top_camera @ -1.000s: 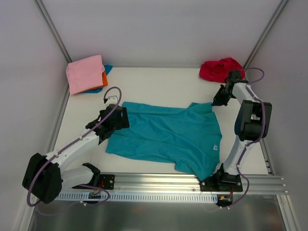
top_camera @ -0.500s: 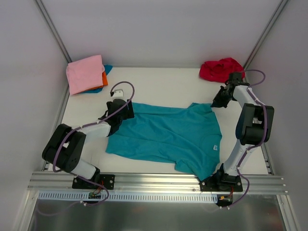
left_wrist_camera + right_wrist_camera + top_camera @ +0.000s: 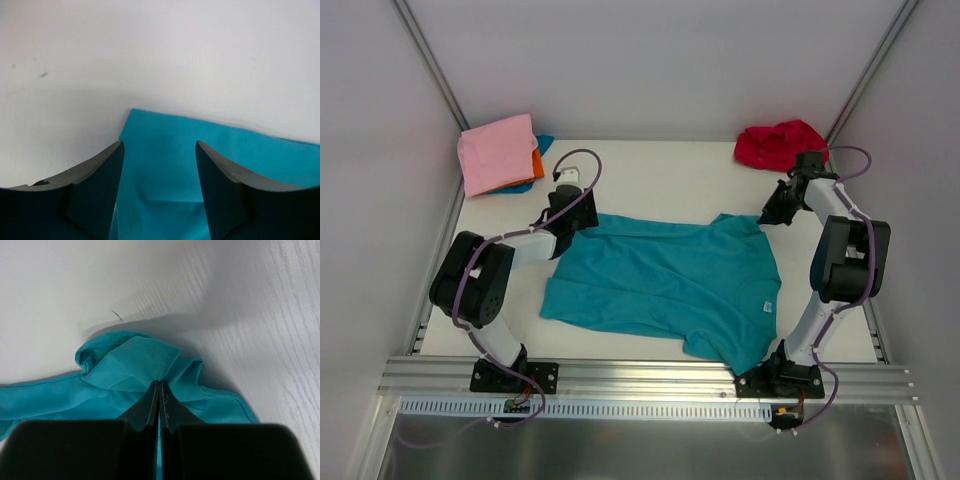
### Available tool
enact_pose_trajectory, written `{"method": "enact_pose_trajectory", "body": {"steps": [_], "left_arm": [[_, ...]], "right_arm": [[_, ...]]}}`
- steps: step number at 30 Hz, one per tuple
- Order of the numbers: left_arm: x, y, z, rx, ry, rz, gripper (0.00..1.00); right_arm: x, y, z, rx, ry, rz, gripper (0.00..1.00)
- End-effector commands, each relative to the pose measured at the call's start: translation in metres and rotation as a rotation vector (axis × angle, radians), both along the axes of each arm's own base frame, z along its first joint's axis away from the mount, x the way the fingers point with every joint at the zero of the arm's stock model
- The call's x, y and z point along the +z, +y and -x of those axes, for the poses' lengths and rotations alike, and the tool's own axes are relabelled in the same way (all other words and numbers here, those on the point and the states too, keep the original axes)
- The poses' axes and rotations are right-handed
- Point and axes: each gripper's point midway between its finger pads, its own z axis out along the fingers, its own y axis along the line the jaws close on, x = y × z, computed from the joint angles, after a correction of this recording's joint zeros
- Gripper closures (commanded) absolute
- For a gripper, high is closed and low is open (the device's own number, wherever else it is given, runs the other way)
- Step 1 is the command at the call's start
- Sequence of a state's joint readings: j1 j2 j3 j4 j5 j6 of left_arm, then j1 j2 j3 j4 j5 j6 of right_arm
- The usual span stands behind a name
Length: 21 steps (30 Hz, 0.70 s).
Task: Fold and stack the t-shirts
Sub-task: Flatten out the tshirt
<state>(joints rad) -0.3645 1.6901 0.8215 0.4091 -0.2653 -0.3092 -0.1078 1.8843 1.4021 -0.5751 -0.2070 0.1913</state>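
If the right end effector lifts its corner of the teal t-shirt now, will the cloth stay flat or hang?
Probably it hangs limp: the teal t-shirt bunches into soft folds at the right end effector. It looks light, lying thin and flat on the table. The rest would likely drag along.

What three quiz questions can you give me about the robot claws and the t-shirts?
1. True or false: the right claw is shut on the teal t-shirt.
2. Which colour t-shirt lies on the orange t-shirt? A pink, B red, C teal.
3. Fill the gap: the left claw hangs ___ over the teal t-shirt's corner.
Key: 1 true. 2 A, the pink t-shirt. 3 open.
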Motion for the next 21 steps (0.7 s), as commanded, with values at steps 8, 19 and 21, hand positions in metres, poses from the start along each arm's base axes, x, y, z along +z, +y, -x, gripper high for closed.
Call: {"method": "enact_pose_trajectory", "body": {"steps": [8,19,21], "left_arm": [[0.018,0.001,-0.029,-0.011,-0.001,0.034,0.65],[-0.006,0.027,-0.021,0.07,0.164,0.025,0.41],[-0.006,0.028,-0.028,0.08,0.186,0.049,0.42]], "right_arm": [[0.019,-0.001,0.002,-0.001,-0.045,0.0,1.0],[0.016,-0.001,0.0,-0.003,-0.043,0.0,1.0],[0.016,-0.001,0.0,-0.002,-0.044,-0.001,1.0]]}}
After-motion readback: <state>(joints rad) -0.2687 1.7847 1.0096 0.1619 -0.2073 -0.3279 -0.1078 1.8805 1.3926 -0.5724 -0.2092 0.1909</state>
